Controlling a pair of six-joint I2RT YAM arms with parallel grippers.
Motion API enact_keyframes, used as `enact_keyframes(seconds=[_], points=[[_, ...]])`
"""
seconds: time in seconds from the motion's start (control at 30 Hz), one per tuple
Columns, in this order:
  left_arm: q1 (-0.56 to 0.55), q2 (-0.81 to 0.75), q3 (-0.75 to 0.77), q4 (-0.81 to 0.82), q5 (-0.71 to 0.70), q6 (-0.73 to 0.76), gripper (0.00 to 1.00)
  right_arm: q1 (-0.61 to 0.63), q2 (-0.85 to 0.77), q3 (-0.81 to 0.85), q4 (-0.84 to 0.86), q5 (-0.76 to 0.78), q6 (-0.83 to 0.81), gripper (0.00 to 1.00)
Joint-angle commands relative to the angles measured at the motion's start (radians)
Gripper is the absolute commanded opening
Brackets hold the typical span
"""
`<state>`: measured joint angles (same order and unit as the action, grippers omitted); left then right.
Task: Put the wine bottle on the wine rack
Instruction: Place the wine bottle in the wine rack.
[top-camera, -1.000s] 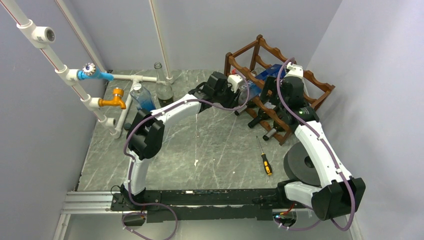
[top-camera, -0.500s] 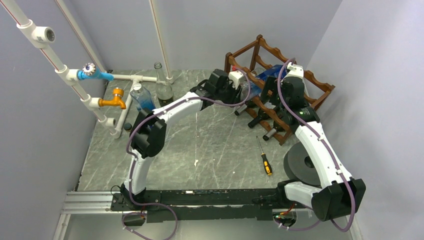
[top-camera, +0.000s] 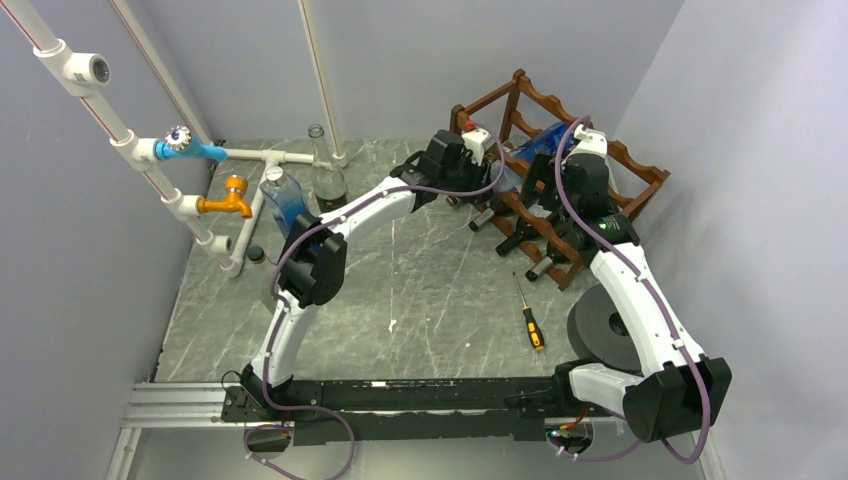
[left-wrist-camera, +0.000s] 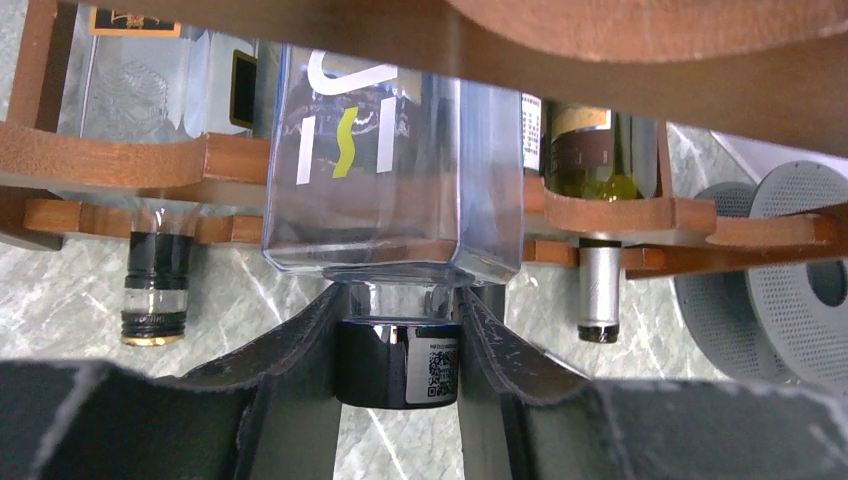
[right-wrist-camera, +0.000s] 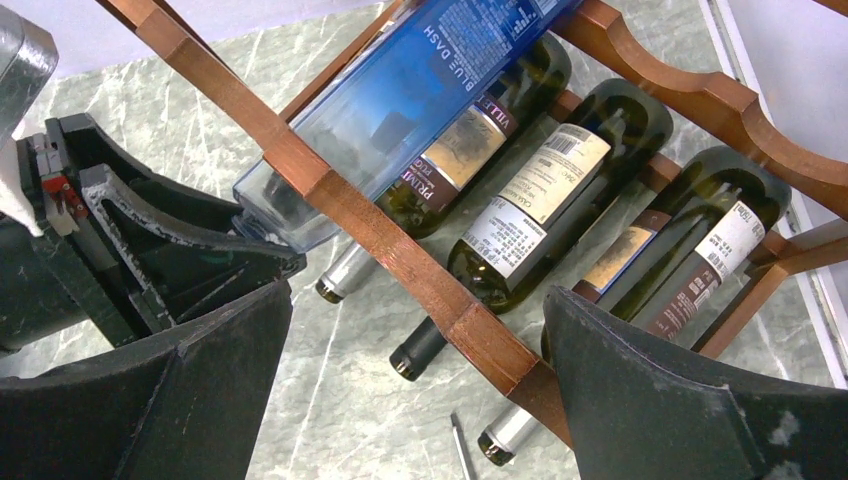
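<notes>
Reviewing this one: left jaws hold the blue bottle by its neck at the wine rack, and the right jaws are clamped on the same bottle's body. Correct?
Not the right arm. The right wrist view shows the right gripper open, jaws spread wide and gripping nothing. The left gripper does hold the blue bottle by its neck at the wine rack.

Rack rails (left-wrist-camera: 640, 35) are hemming the left claw (left-wrist-camera: 398, 330) above; stored bottles (right-wrist-camera: 530, 200) are blocking the lower tier; the table (top-camera: 420, 290) nearby is lying open.
</notes>
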<state>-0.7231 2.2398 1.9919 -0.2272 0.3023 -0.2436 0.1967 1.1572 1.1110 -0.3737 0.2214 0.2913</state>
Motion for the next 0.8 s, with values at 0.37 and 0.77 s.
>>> enact_keyframes(seconds=[0.37, 0.77], points=[[0.051, -0.055, -0.119, -0.027, 0.044, -0.101, 0.56, -0.004, -0.045, -0.002, 0.032, -0.033, 0.003, 0.99], [0.063, -0.205, -0.149, -0.130, 0.070, -0.057, 0.91, -0.004, -0.050, 0.020, 0.024, -0.055, 0.006, 0.99]])
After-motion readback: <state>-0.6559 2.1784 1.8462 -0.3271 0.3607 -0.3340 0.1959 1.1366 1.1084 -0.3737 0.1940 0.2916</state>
